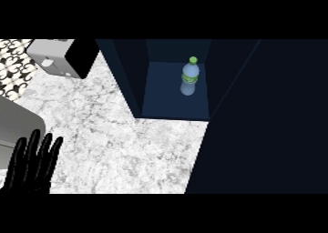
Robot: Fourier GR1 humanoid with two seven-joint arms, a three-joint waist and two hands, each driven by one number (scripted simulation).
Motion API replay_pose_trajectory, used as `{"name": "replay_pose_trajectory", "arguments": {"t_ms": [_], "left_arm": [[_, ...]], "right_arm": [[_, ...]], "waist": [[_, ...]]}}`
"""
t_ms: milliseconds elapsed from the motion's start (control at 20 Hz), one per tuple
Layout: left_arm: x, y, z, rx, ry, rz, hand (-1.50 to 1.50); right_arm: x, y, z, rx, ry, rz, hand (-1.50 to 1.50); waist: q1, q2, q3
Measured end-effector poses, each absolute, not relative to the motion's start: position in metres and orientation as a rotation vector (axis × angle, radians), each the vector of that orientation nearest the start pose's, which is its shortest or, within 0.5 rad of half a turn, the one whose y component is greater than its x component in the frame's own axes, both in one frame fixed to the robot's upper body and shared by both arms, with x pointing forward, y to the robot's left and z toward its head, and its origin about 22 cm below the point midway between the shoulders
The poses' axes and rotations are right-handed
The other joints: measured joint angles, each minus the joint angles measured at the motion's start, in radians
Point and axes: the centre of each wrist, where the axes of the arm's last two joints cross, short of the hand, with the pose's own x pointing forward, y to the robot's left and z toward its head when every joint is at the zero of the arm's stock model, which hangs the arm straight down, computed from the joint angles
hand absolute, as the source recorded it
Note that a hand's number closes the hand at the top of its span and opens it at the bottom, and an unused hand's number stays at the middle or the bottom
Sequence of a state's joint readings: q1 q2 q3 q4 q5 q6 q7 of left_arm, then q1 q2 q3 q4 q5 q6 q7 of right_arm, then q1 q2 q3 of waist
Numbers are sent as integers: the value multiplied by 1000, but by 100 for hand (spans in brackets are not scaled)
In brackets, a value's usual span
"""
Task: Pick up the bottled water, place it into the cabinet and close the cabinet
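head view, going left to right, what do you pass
left hand, fingers straight, at the lower left edge → grey and black appliance at the top left → marble counter → bottle standing inside the open cabinet → dark cabinet door filling the right side

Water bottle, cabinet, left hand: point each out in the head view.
Water bottle point(189, 78), head view: on its green label.
Cabinet point(173, 107), head view: bare shelf floor in front of the bottle.
Left hand point(32, 170), head view: on the palm, fingers straight.
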State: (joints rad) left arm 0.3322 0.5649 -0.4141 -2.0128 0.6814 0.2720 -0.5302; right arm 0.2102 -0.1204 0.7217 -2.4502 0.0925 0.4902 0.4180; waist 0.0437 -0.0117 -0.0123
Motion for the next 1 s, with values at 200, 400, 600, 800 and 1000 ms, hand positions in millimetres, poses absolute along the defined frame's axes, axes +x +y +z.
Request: {"name": "replay_pose_trajectory", "arguments": {"t_ms": [200,400,600,800,1000], "left_arm": [[139,253,46,-295,-1891,174,-150],[138,257,47,-304,-1899,171,-150],[140,262,50,-311,-1908,162,-150],[137,263,49,-321,-1906,160,-150],[136,265,49,-332,-1909,159,-150]], "right_arm": [[107,-141,162,623,-1719,1069,150],[109,-140,164,612,-1721,1118,150],[110,-140,166,609,-1722,1148,150],[111,-140,167,612,-1721,1156,150],[112,-140,165,642,-1711,1129,150]], "waist": [[6,1,-1],[13,5,-1],[21,11,-2],[34,15,-2],[46,21,-2]]}}
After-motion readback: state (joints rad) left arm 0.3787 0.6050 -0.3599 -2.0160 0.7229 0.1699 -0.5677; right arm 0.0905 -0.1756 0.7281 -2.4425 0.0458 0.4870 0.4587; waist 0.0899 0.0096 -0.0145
